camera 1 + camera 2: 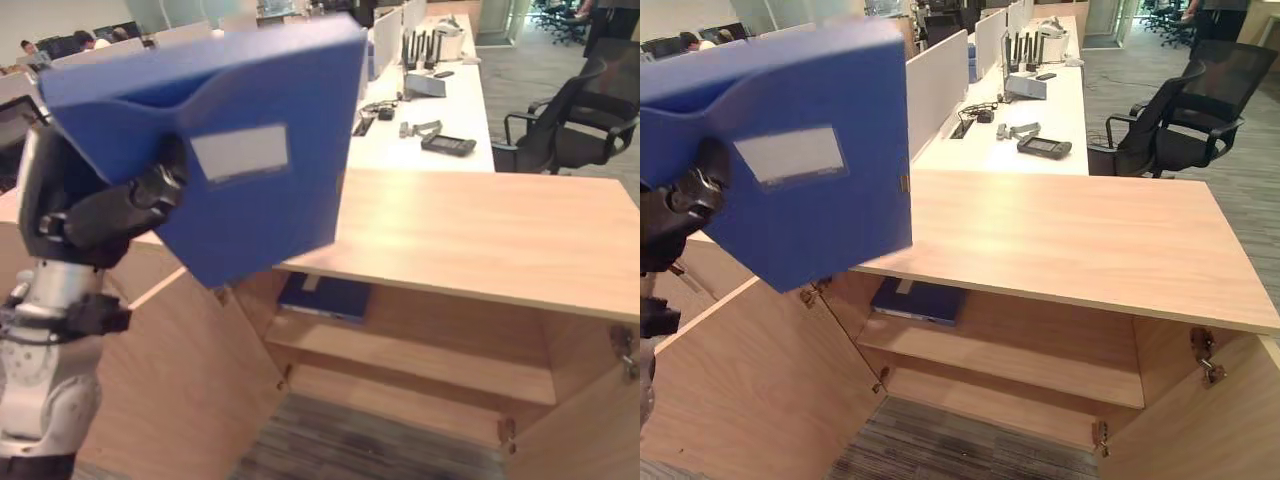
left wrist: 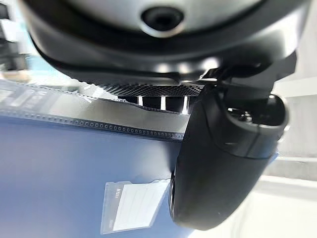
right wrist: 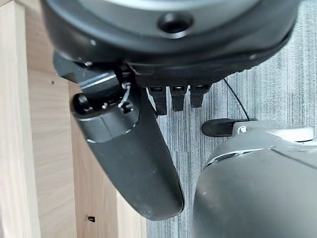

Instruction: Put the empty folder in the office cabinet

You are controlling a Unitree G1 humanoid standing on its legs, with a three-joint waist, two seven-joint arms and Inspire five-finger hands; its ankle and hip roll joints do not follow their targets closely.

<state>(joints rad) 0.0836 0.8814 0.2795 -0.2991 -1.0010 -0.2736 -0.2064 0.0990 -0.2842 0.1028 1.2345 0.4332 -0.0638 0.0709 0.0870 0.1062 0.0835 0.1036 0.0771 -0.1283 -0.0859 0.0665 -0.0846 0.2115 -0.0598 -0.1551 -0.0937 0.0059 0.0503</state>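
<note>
My left hand point(image 1: 110, 215) is shut on a blue box folder point(image 1: 270, 210) with a white label pocket and holds it raised and tilted, above the cabinet's left door. In the left wrist view the thumb point(image 2: 223, 163) lies across the folder's face point(image 2: 59, 168). The wooden office cabinet point(image 1: 480, 235) stands open below and to the right, and its inner shelf point(image 1: 420, 365) is bare on the right. In the right wrist view my right hand point(image 3: 129, 158) hangs open with nothing in it, over grey carpet beside a wooden panel.
Another blue folder point(image 1: 325, 297) lies flat at the left end of the cabinet's upper shelf. The left door point(image 1: 180, 380) and the right door point(image 1: 590, 440) both swing outward. Behind the cabinet stand a white desk point(image 1: 430, 110) with devices and a black office chair point(image 1: 570, 120).
</note>
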